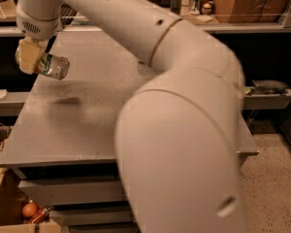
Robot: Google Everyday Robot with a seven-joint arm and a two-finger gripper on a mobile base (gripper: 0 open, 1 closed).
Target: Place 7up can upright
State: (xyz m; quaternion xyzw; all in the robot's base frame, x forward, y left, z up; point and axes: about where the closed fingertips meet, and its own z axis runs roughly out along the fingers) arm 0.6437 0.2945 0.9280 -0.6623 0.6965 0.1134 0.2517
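7up can [53, 66] sideways in fingers [28, 57], aloft

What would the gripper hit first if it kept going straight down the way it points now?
Likely the table top near its left edge; the gripper, holding the can sideways, hangs above it with nothing between. Depth is unclear.

The bulky white arm [184, 130] is stretching out, its tan two-finger gripper [33, 58] hanging below the wrist [36, 22], clamping a silvery aluminium can [55, 66].
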